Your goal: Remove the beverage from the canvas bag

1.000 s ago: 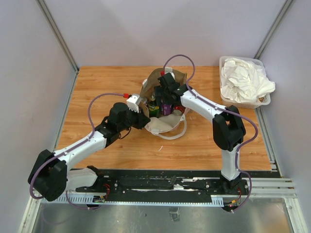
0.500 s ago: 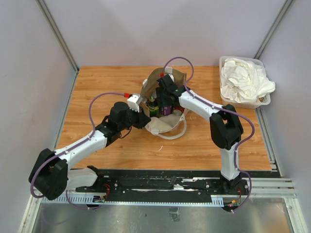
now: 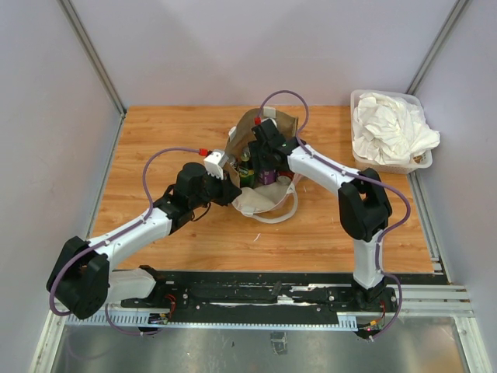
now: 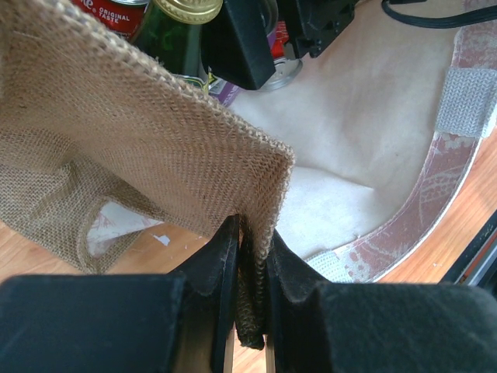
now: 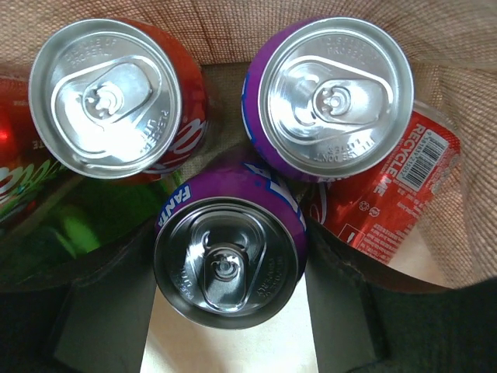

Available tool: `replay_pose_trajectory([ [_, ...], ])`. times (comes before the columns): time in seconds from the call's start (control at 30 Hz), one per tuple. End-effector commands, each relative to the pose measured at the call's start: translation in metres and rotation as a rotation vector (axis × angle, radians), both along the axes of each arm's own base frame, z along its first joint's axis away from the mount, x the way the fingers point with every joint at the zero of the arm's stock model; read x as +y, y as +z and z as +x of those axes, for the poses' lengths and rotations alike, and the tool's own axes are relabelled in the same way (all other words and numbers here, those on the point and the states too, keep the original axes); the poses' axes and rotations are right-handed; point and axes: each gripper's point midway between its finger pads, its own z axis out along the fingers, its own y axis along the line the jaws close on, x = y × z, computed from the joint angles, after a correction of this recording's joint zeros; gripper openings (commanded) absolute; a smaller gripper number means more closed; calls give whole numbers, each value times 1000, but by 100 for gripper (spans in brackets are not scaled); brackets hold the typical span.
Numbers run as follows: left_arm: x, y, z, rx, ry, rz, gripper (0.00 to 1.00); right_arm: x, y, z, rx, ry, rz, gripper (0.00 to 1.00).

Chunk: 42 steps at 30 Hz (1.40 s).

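A clear bin [image 3: 384, 166] holds crumpled white cloth [image 3: 392, 128].

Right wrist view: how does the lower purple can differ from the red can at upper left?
The purple aluminium Fanta can has a purple body; the red aluminium can has a red one. The purple can sits between the right claw's fingers; the red can stands beyond them. Both stand upright, unopened, inside the tan canvas bag.

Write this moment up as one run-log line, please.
left hand: shut on canvas bag rim | right hand: inside bag, straddling upright purple can, grip unconfirmed | lift-out: not yet done
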Motion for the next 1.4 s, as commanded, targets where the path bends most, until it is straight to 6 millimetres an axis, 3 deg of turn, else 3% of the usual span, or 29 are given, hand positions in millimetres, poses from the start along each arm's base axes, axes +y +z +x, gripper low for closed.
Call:
replay_pose_trajectory([
  [0.0,5,-23,-7,67,4,62,1,-10,56,1,-100,32,7,1],
  [0.2,5,-22,-6,62,7,59,1,-10,125,-4,-195,69,54,1],
  [0.4,4,-21,-5,60,5,59,1,-24,206,-29,-329,98,55,1],
  [0.57,3,-22,-5,66,2,60,0,-57,274,-63,-463,62,62,1],
  [0.73,5,-23,-5,68,11,57,0,-119,307,-95,-550,-79,-2,1],
  [0.9,6,-24,-6,71,13,63,1,-175,291,-120,-548,-214,-91,1],
  [1.03,8,-23,-7,71,17,73,0,-206,248,-130,-460,-320,-23,1],
  [1.13,10,-21,-7,68,22,81,0,-219,208,-133,-395,-367,34,1],
  [1.27,13,-20,-6,64,31,90,0,-217,152,-135,-325,-347,54,1],
  [1.37,12,-20,-6,65,30,93,0,-214,121,-129,-322,-334,58,1],
])
